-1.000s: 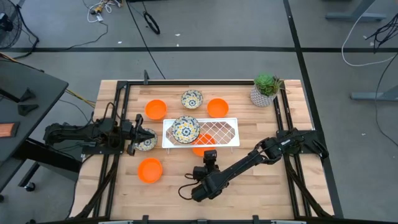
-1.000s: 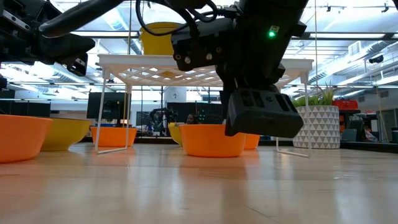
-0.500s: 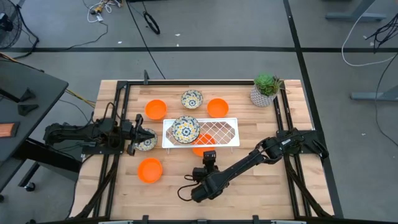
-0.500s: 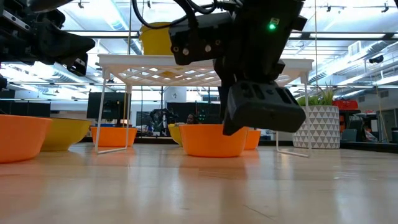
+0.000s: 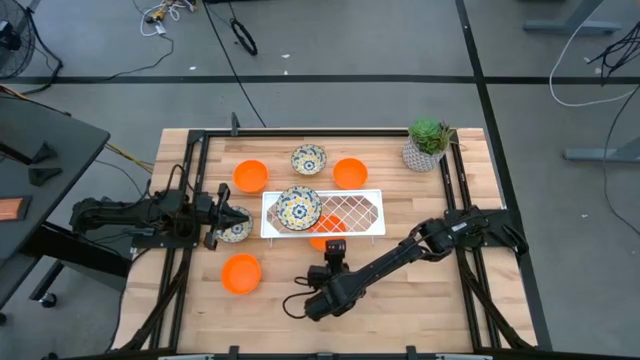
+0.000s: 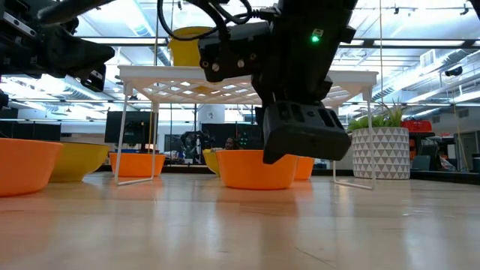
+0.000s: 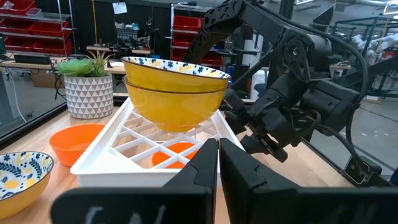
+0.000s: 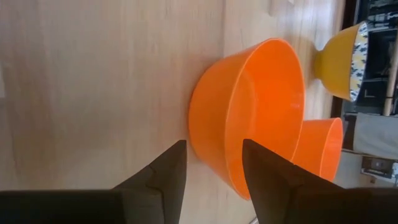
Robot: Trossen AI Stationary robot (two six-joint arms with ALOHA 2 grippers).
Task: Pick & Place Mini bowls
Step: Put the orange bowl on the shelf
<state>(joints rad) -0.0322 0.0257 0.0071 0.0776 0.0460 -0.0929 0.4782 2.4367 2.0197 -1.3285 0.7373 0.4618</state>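
An orange mini bowl point(image 8: 249, 112) stands on the table, half under the near edge of the white rack point(image 5: 350, 212). My right gripper point(image 8: 213, 146) is open and slants down at this bowl's near wall from the table's near side. Its fingers stop just short of the wall, and I see no contact. Two floral mini bowls point(image 5: 298, 208) sit stacked on the rack's left end. My left gripper point(image 7: 217, 163) waits shut at the table's left, level, above another floral bowl point(image 5: 236, 230). In the low view the right arm's dark wrist covers part of the orange bowl point(image 6: 247, 172).
More mini bowls stand on the table: orange ones at the far left point(image 5: 250, 176), the far middle point(image 5: 350, 172) and the near left point(image 5: 240, 272), and a floral one point(image 5: 308, 159) at the far edge. A potted plant point(image 5: 428, 143) stands at the far right. Bare wood lies near and right.
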